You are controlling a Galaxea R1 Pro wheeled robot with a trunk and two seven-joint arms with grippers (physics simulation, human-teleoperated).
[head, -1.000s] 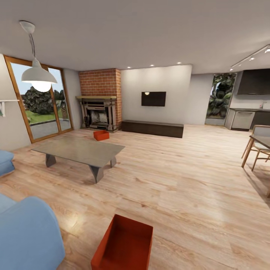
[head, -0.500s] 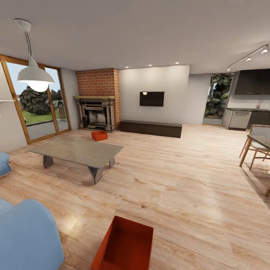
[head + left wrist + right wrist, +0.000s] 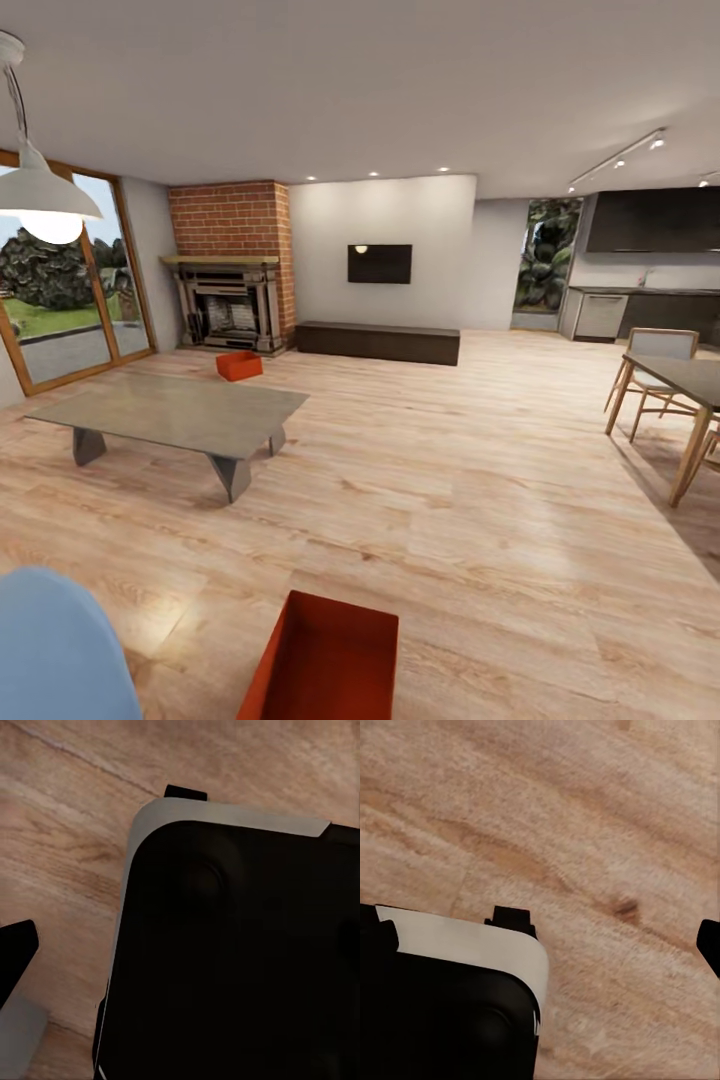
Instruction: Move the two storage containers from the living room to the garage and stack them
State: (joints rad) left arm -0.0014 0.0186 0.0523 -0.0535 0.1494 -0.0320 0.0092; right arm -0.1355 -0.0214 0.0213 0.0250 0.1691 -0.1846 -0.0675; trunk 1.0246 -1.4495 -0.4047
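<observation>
Light wood-plank floor (image 3: 480,470) with visible grain and a soft satin sheen. Smooth, matt red-orange walls, plastic-looking, on near storage container (image 3: 325,665) and far storage container (image 3: 239,365). Low table (image 3: 170,412) with flat matt grey top. Rough red brick on fireplace (image 3: 232,262), wooden mantel. Dark matt low bench (image 3: 378,342). Glossy black TV screen (image 3: 379,263). Robot base (image 3: 240,960): black body with pale grey edge.

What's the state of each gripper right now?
Left gripper: cannot be told; one dark finger tip over wood floor.
Right gripper: cannot be told; a dark finger tip at frame edge.
</observation>
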